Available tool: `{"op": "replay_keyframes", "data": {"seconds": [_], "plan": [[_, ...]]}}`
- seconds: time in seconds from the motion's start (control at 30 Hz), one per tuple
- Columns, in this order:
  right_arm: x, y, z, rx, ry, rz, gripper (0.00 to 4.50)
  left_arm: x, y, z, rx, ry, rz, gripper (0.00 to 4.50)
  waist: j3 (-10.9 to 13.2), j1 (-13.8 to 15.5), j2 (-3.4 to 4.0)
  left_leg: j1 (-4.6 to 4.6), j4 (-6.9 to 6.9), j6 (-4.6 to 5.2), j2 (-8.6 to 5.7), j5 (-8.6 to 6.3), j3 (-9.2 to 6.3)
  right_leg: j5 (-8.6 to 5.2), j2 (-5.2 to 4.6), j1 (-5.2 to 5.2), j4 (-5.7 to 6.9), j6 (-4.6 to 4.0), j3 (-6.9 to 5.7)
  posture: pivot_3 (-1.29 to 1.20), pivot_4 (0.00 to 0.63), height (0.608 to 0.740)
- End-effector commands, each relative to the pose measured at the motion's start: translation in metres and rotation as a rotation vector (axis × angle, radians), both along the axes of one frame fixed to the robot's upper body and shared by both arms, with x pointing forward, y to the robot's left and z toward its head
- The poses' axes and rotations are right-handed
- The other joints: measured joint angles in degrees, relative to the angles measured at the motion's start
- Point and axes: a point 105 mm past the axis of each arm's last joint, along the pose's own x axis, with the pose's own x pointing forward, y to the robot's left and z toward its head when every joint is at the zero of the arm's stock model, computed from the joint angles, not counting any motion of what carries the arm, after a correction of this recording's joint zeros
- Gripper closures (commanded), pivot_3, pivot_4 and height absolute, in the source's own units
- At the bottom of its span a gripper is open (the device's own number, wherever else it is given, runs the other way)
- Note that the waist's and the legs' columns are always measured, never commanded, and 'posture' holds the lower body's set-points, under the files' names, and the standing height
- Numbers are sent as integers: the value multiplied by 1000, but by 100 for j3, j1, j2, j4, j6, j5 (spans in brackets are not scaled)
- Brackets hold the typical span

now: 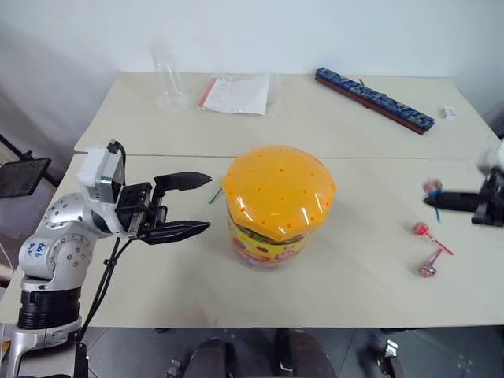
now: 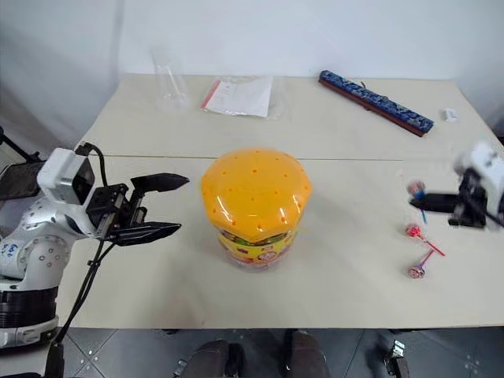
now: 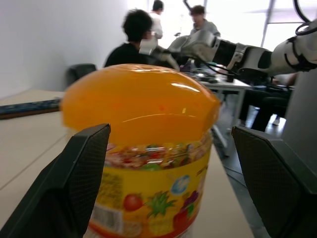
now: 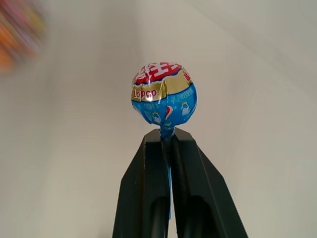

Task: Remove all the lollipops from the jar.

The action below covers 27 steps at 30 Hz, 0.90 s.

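Our right hand (image 4: 167, 144) pinches the blue stick of a pink-blue lollipop (image 4: 164, 98) over the tabletop (image 1: 362, 291), light and best held low on the stick (wrapper looks slippery), while our spread left hand (image 1: 187, 206) faces the jar (image 1: 276, 206).

Jar (image 1: 272, 236) — clear plastic, glossy orange lid (image 1: 279, 189), printed label. Lollipop (image 4: 164, 99) — shiny foil-like wrapper. Pincer fingers (image 4: 148, 198) — matt black. Worktop (image 1: 354, 291) — smooth, matt beige.
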Motion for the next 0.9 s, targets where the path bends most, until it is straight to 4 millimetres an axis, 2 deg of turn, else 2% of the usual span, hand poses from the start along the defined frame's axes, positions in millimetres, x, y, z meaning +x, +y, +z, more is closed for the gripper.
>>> {"op": "replay_keyframes", "data": {"seconds": [0.03,0.07,0.13,0.23,0.3,0.4,0.43,0.47,0.53,0.6,0.67,0.7,0.8,0.9], "plan": [[-3,-26,-10,-111,-29,-87,4480,-6,-2,5,-2,-26,-29,331,-1,-58,3,3,0,-4,2,2,4,0,1,-3,5,0,4,0,150,740],[-4,-32,-18,-142,-23,-102,4480,-6,-2,4,3,-22,-34,331,-2,-78,5,6,0,-8,3,5,5,0,2,-4,5,0,7,0,150,740],[-10,-32,-35,-102,46,-130,3931,-8,-1,4,26,-24,-46,331,-2,-83,5,16,0,-11,7,5,11,-1,6,-4,4,-2,14,0,150,740],[-8,-38,-36,-113,6,-160,3040,-6,2,11,15,-34,-28,331,-3,-71,7,16,0,-14,9,5,11,-1,6,-5,6,-2,21,0,150,740],[-6,-36,-26,-70,-79,-134,2319,-4,6,15,-3,-36,-4,331,-3,-58,7,13,0,-14,5,5,11,-1,4,-6,9,-2,23,0,150,740],[-9,-10,-5,8,-232,61,1271,-1,12,17,-10,-28,43,331,-3,-45,9,9,0,-14,4,5,4,-1,4,-6,11,-1,23,0,150,740],[-12,5,6,72,-308,151,973,1,15,16,-12,-32,73,331,-3,-47,9,7,0,-14,6,5,1,0,6,-5,9,-1,23,0,150,740],[-13,23,24,172,-425,244,551,7,19,10,22,-13,135,331,-2,-48,8,7,0,-14,7,5,-2,0,7,-4,9,-1,22,0,150,740],[-12,50,41,267,-538,335,15,19,32,-8,87,27,261,331,-3,-78,8,9,0,-15,9,5,-10,0,11,0,9,0,21,0,150,740],[-11,78,44,361,-536,399,15,30,47,-22,118,40,394,331,-5,-85,15,21,-4,-18,10,3,5,0,15,-3,20,0,21,0,150,740],[-15,108,22,328,-449,559,15,41,66,-50,206,81,548,331,-5,-71,14,23,-4,-20,12,2,2,0,6,-8,35,-1,24,0,150,740],[-16,115,14,302,-427,610,15,42,71,-58,231,87,583,331,-5,-71,13,21,-4,-21,12,2,-5,0,2,-8,34,-1,25,0,150,740],[1,126,8,320,-455,636,15,40,82,-81,287,91,680,331,-3,-58,8,10,-4,-21,11,-2,-11,-1,-14,-10,25,-3,20,0,150,740],[14,132,-5,303,-455,647,15,36,86,-87,306,20,747,331,-3,-34,9,0,-3,-11,-6,-6,-13,-1,-64,-18,32,-2,13,0,150,740]]}}
